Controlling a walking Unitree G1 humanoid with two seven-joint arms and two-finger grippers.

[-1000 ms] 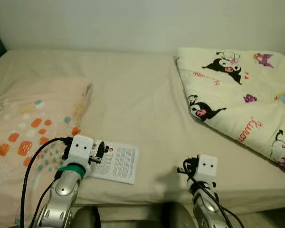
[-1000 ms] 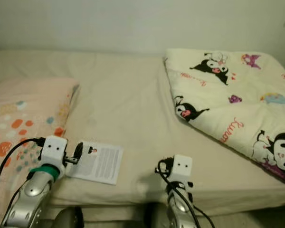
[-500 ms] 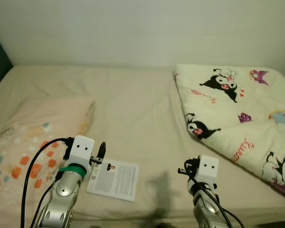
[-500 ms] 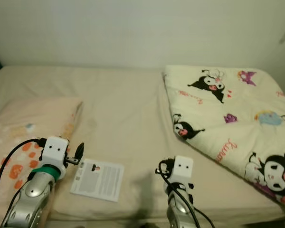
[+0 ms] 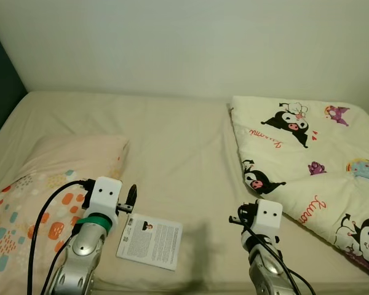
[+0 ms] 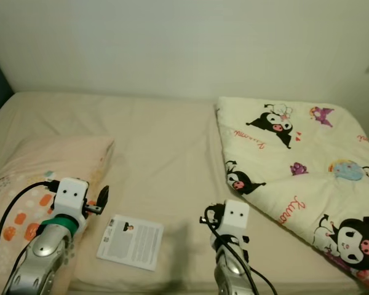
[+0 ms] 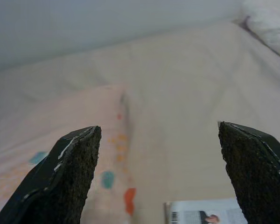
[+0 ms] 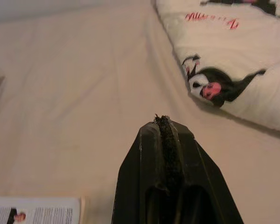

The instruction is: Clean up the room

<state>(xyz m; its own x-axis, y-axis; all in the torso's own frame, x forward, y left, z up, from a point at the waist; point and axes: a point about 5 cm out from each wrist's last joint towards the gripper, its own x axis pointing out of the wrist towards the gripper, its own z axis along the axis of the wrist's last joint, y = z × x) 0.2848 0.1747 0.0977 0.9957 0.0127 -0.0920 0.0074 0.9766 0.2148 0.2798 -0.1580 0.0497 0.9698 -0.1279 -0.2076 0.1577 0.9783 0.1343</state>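
One booklet (image 5: 149,241) on the bed (image 5: 172,141) is probably to be picked up next by the open left hand (image 7: 158,182), while the right hand (image 8: 167,154) is held closed.

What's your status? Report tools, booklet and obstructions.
Left tool open, empty, above the pillow edge. Right tool shut, empty. Booklet flat on the bed, untouched. Nothing blocking it.

Beige bed (image 5: 172,141) with pillow (image 5: 43,196), leaflet (image 5: 150,241), cartoon-print blanket (image 5: 307,166)

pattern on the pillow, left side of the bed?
Pillow: pale peach with orange, teal and grey spots. Clearest in the left eye view.
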